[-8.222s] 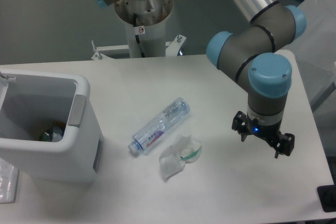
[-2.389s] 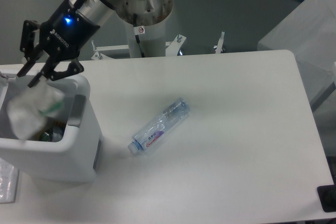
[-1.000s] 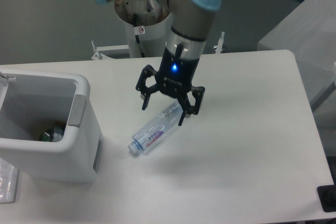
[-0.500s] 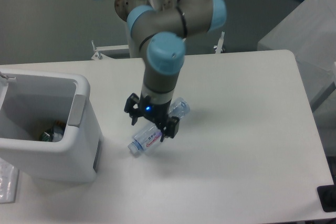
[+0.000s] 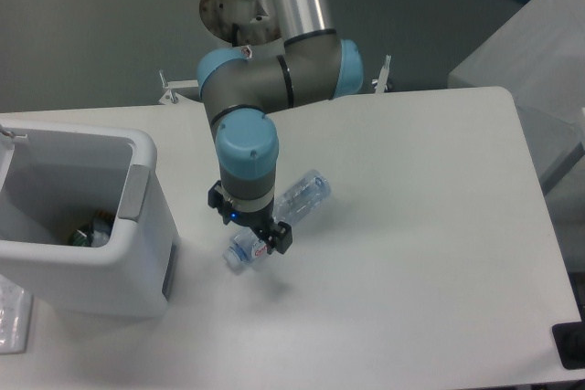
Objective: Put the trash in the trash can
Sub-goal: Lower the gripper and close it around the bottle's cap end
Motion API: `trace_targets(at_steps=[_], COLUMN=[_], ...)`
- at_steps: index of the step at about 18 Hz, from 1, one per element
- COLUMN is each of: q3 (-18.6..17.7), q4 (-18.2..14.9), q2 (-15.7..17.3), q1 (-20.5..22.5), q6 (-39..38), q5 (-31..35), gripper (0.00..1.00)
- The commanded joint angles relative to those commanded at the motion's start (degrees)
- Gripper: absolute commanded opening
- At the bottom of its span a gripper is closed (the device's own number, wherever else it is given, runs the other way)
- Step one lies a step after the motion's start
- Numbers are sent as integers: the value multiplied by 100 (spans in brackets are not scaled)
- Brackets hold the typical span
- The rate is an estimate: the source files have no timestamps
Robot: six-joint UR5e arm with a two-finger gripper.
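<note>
The trash in sight is a clear crushed plastic bottle (image 5: 306, 193) with a blue-red label, lying diagonally on the white table, cap end (image 5: 238, 254) toward the front left. My gripper (image 5: 250, 219) points straight down over its middle. Its fingers are open and still above the bottle, about a hand's width over the table top. The wrist hides the bottle's middle. The trash can (image 5: 139, 154), a large white boxy bin with a grey side panel, stands at the left, about a hand's width from the bottle. Some litter (image 5: 92, 229) lies at its bottom.
The robot's base pedestal (image 5: 245, 15) stands behind the table's far edge. A clear plastic item (image 5: 9, 319) lies at the front left beside the bin. A second table (image 5: 539, 34) adjoins on the right, and a black object (image 5: 569, 344) sits at the front right corner.
The wrapper went from the table into the bin. The arm then swung back from the bin, and over the last second the gripper came down and left towards the bottle, its fingers still above it.
</note>
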Motion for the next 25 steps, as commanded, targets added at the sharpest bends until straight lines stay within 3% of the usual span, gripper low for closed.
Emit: trace_targets(at_steps=[10, 13, 16, 18, 25], q3=[35, 53, 53, 70, 193], q4=[62, 62, 62, 62, 53], q2=[-264, -308, -308, -299, -133], q1=[-79, -150, -158, -150, -124], q6=[-70, -167, -193, -193, -141], q5=[79, 325, 343, 343, 255], gripper=[100, 87, 63, 55, 52])
